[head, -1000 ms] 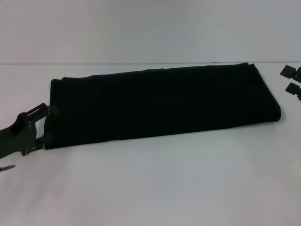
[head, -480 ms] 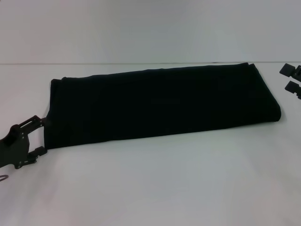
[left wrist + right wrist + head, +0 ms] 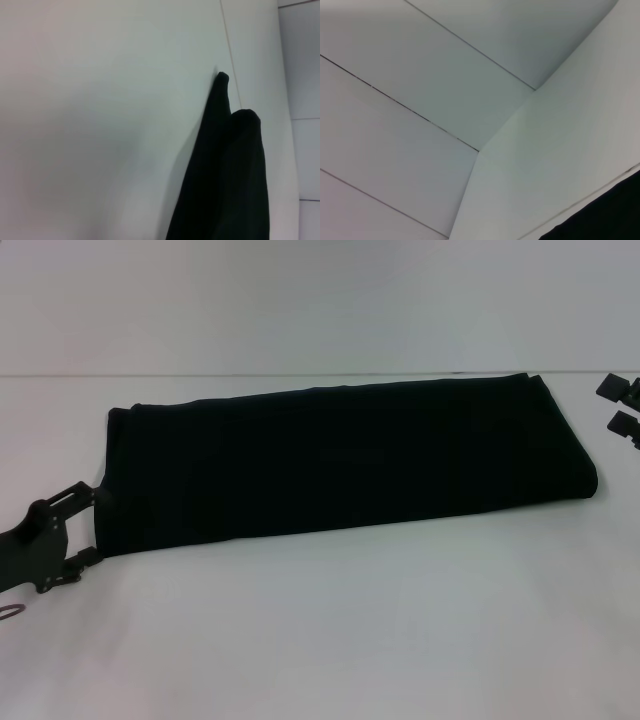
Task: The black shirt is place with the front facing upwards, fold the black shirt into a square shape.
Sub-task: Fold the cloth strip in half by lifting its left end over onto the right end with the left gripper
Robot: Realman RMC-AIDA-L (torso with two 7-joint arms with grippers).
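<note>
The black shirt [image 3: 345, 462] lies flat on the white table [image 3: 330, 630] as a long, narrow folded band running from the robot's left to its right, with the right end set farther from the robot than the left. Its right end shows a rounded fold edge; its left end is cut square. No lettering or label is visible on the exposed surface. The left hand [image 3: 88, 525] is positioned low at the shirt's near left corner, with its two fingers spread apart, one finger [image 3: 84, 491] touching or just beside the left edge of the cloth and the other by the near corner; no cloth is visibly pinched between them. In the left wrist view, the shirt [image 3: 225, 175] appears as a dark folded strip lying on the table surface. The right hand [image 3: 622, 408] sits at the far right edge of the head view, just beside but apart from the shirt's right end, fingers spread and holding nothing.
</note>
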